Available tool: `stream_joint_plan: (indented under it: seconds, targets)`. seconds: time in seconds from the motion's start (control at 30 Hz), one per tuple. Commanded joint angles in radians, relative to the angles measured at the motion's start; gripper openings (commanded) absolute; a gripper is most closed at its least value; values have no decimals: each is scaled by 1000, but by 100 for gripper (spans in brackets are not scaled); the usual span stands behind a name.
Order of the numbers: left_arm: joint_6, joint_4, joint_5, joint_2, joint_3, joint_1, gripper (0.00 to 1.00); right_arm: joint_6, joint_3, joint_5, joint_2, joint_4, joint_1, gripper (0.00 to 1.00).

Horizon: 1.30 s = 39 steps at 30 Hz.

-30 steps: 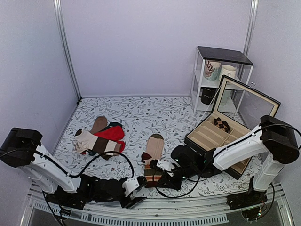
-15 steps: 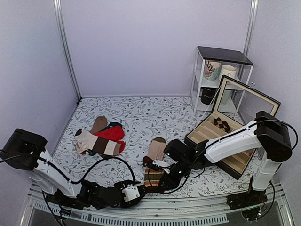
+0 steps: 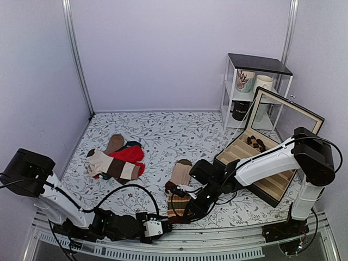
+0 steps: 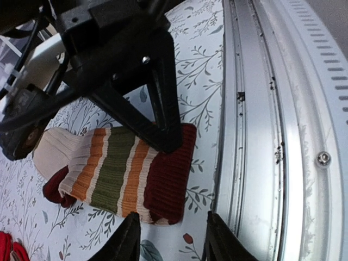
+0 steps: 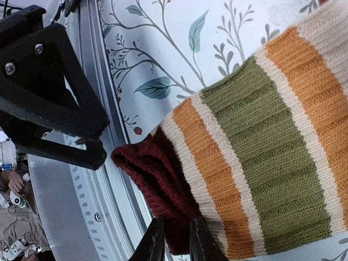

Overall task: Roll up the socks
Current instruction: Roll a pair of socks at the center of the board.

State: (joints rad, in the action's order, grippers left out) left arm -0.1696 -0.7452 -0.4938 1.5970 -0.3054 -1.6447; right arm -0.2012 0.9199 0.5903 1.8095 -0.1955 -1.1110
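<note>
Shifted since a second ago: right hand turned at the socks, which slid slightly toward the near rail; left hand turned near that rail.

- Right fingers (image 5: 154,242): pressed together on the maroon cuff (image 5: 157,179) of the socks (image 3: 179,187), the cuff bunched in the pinch.
- Left fingers (image 4: 128,239): spread, nothing between them, just beside the cuff end, over the metal rail (image 4: 261,136).
- Socks: 6 o'clock on the floral worktop (image 3: 163,130), lying flat, striped legs nearest the rail, toes pointing to 12 o'clock.
- Progress, as judged: cuff gripped and barely gathered; no roll formed yet. Almost the whole roll is left to do.
- Loose pile, 9 o'clock: red sock (image 3: 129,154), cream sock with brown bands (image 3: 111,166); well apart from the pair.
- Compartment box (image 3: 244,153), 3 o'clock, lid (image 3: 283,117) raised: one rear cell holds a dark patterned item (image 3: 255,143), kind not discernible; other visible cells show bare lining.
- Shelf unit (image 3: 258,62), 2 o'clock: patterned cup (image 3: 244,80), pale cup (image 3: 263,82), dark mug (image 3: 240,110) beneath.
</note>
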Motion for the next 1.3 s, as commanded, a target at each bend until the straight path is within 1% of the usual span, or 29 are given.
stream_joint_plan:
  seconds: [0.0,0.13,0.23,0.43,0.7,0.9,1.0,1.07,1.17,1.27]
  targets:
    - [-43,-39,47,9,-26,9,42,-13,-12,-3,61,-132,-1,19]
    - [-62,-24,84,11,-44,22,42,-19,-9,-3,61,-137,1,20]
    - [-63,-25,97,34,-53,29,40,-23,-10,-5,61,-140,0,20]
    - [-26,-46,133,68,-51,74,38,-21,-15,-6,61,-139,1,19]
    - [-23,-41,151,86,-67,94,40,-24,-18,-5,63,-138,0,20]
    - [-8,-31,177,92,-69,94,37,-31,-17,-3,67,-131,0,19]
    - [-6,-23,165,103,-77,96,32,-32,-16,1,70,-132,1,19]
    - [6,-1,157,114,-90,98,29,-33,-15,2,70,-133,1,19]
    - [36,36,141,139,-110,102,32,-35,-19,4,70,-131,0,19]
    - [69,72,133,162,-126,110,39,-36,-20,9,71,-127,1,19]
